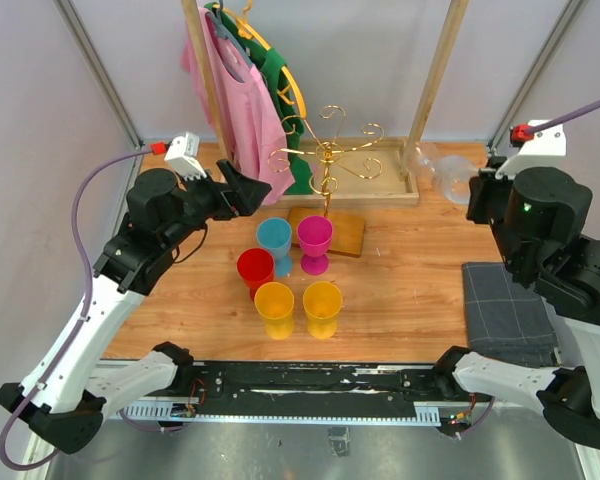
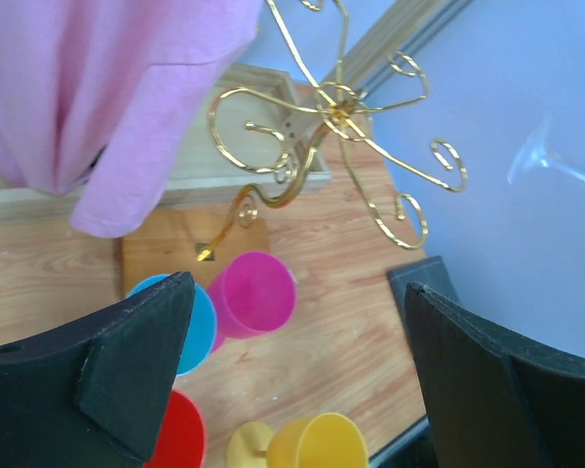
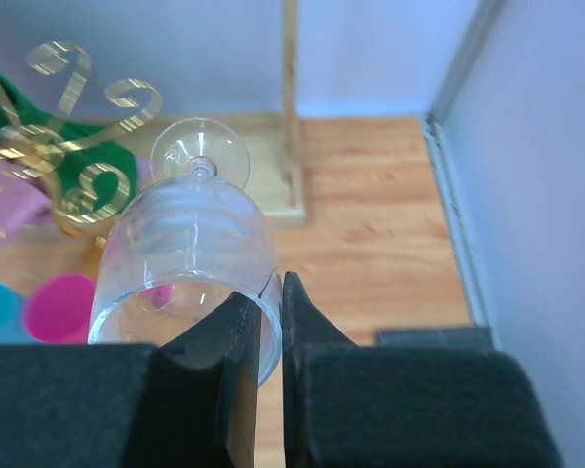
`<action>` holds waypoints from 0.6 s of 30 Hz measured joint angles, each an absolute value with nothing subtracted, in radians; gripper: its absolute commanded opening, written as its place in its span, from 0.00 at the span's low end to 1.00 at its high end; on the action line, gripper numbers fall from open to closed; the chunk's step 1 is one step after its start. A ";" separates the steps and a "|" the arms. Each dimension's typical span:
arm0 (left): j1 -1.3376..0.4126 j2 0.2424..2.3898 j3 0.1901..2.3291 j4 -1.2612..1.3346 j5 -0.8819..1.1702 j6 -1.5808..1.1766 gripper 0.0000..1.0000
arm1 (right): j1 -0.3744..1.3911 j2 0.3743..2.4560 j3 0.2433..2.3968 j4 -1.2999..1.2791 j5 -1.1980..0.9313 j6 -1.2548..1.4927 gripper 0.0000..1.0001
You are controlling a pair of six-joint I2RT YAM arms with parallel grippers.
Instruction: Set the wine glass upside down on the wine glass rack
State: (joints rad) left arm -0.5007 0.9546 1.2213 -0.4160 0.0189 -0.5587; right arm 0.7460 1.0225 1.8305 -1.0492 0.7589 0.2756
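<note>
The clear wine glass [image 3: 185, 249] lies tilted in the air, its foot pointing away toward the back. My right gripper [image 3: 271, 290] is shut on its rim, one finger inside the bowl and one outside. In the top view the glass [image 1: 445, 172] is held at the back right, to the right of the gold wine glass rack [image 1: 328, 150], apart from it. The rack stands on its small wooden base [image 1: 342, 232] and shows close up in the left wrist view [image 2: 339, 109]. My left gripper [image 1: 248, 190] is open and empty, raised left of the rack [image 2: 297, 292].
Several plastic goblets stand in front of the rack: blue [image 1: 274, 238], magenta [image 1: 315, 240], red [image 1: 255, 270] and two yellow [image 1: 274, 305]. A wooden clothes rail with a pink garment [image 1: 235, 90] and its tray base [image 1: 385, 185] stand behind. A grey cloth [image 1: 505, 310] lies at the right.
</note>
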 measured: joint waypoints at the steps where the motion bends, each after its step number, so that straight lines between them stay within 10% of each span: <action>1: -0.501 0.957 1.221 -0.404 0.038 -0.566 0.93 | 0.746 1.025 1.828 -0.991 0.735 0.251 0.01; 18: -0.376 1.061 1.161 0.019 0.389 -0.832 0.92 | 0.746 1.066 1.764 -0.408 0.152 0.214 0.01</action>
